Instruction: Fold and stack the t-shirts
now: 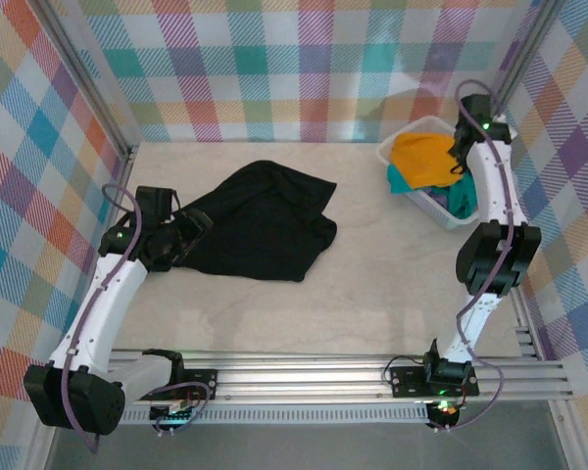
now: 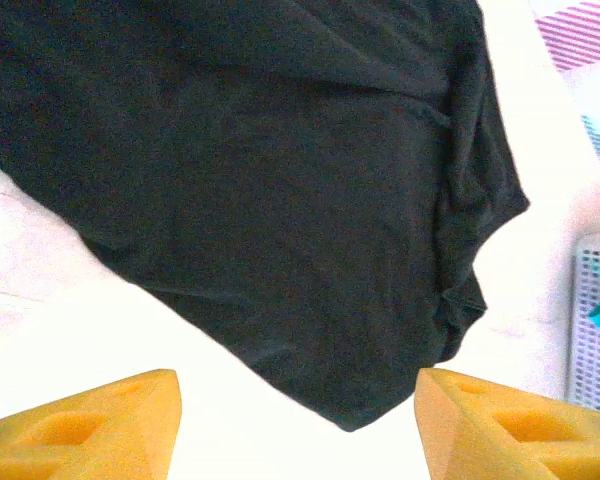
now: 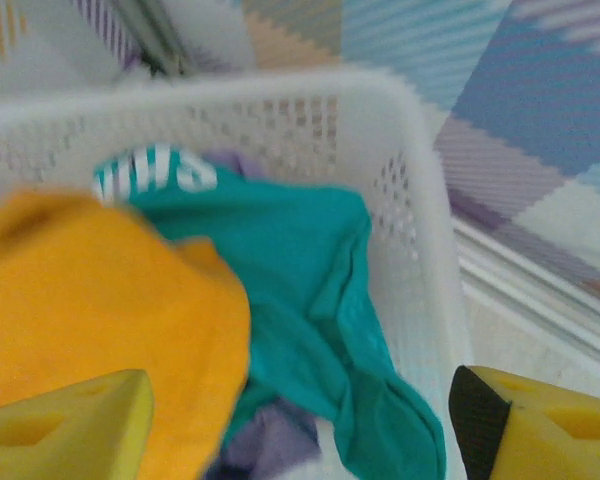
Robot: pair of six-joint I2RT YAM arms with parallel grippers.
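Black shirt (image 1: 260, 220) lay crumpled (unfolded); left gripper (image 2: 295, 385), jaws apart, at its edge, probably to grab. Right gripper (image 3: 300, 390), apart, above basket (image 1: 412, 132) after letting go of orange shirt (image 3: 90, 300).

Wht basket (image 1: 406, 135) far rt on tbl (image 1: 372, 294)

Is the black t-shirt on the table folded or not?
Not folded. The black t-shirt lies loosely crumpled, with an irregular outline, on the table.

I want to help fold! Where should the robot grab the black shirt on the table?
Probably the pointed corner of the black t-shirt, coming from the near left with the left gripper. That corner sticks out flat ahead of its open jaws.
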